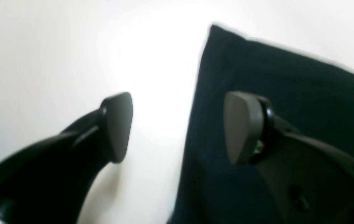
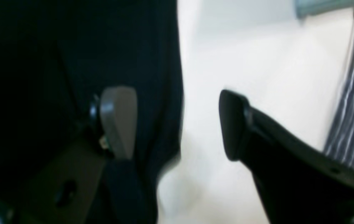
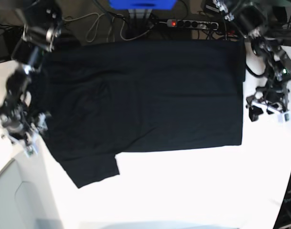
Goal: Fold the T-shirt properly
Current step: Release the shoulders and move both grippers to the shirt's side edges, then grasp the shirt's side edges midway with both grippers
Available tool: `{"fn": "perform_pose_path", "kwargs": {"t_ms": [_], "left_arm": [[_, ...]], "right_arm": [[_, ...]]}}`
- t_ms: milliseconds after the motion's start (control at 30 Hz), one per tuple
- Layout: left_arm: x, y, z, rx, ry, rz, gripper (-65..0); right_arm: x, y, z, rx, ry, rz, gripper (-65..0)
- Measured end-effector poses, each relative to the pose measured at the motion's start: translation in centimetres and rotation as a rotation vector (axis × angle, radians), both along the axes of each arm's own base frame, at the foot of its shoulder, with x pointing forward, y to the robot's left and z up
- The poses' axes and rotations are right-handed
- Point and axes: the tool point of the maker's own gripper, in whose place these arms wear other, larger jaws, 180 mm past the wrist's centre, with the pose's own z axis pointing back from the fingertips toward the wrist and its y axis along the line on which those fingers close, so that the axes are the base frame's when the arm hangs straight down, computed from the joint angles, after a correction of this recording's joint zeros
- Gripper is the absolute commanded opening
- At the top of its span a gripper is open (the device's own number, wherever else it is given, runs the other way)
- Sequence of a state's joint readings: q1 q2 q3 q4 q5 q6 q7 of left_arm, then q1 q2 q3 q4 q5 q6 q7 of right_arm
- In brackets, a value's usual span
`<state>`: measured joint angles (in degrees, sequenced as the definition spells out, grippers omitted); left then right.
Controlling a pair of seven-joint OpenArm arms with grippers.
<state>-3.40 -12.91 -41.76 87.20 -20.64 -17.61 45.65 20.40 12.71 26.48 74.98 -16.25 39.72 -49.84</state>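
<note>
The black T-shirt lies spread flat on the white table, plain side up, with one sleeve sticking out at the lower left. My left gripper hovers at the shirt's right edge. In the left wrist view it is open, straddling that edge of the T-shirt, one pad over the cloth and the other over bare table. My right gripper stands at the shirt's left edge, also open, with one pad over the T-shirt. Neither holds anything.
A power strip, cables and a blue object lie beyond the table's far edge. A striped cloth shows at the right of the right wrist view. A grey surface borders the table at lower left.
</note>
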Motion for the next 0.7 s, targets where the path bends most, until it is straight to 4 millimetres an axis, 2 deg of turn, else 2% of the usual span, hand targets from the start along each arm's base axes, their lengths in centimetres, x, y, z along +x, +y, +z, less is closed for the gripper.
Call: {"fn": "perform_pose_path", "kwargs": {"t_ms": [133, 200, 267, 367, 467, 600, 700], "left_arm": [[3.6, 0.8, -1.8, -0.017, -0.003, -0.029, -20.8], [5.3, 0.7, -3.0, -0.035, 0.007, -0.045, -20.8], [6.6, 0.0, -4.1, -0.058, 0.009, -0.066, -20.8], [8.2, -0.5, -5.2, -0.074, 0.01, -0.085, -20.8], [9.3, -0.2, -5.6, -0.066, 0.001, -0.08, -20.8], [10.3, -1.0, -6.4, -0.067, -0.002, -0.103, -20.8], [10.9, -1.3, -6.6, -0.075, -0.016, -0.101, -20.8]], "right_arm": [[5.2, 2.3, -0.9, 0.169, -0.026, 0.016, -24.5], [7.1, 3.9, -1.0, 0.269, -0.073, 0.032, -24.5], [8.1, 5.0, -1.6, 0.339, -0.097, 0.02, -24.5], [8.9, 5.1, -2.1, 0.39, -0.135, -0.02, -24.5], [9.6, 3.1, -2.1, 0.364, -0.209, -0.124, -24.5], [10.0, 2.1, -1.9, 0.356, -0.283, -0.197, -24.4], [9.2, 2.3, -3.7, 0.372, -0.248, -0.22, -24.4]]}}
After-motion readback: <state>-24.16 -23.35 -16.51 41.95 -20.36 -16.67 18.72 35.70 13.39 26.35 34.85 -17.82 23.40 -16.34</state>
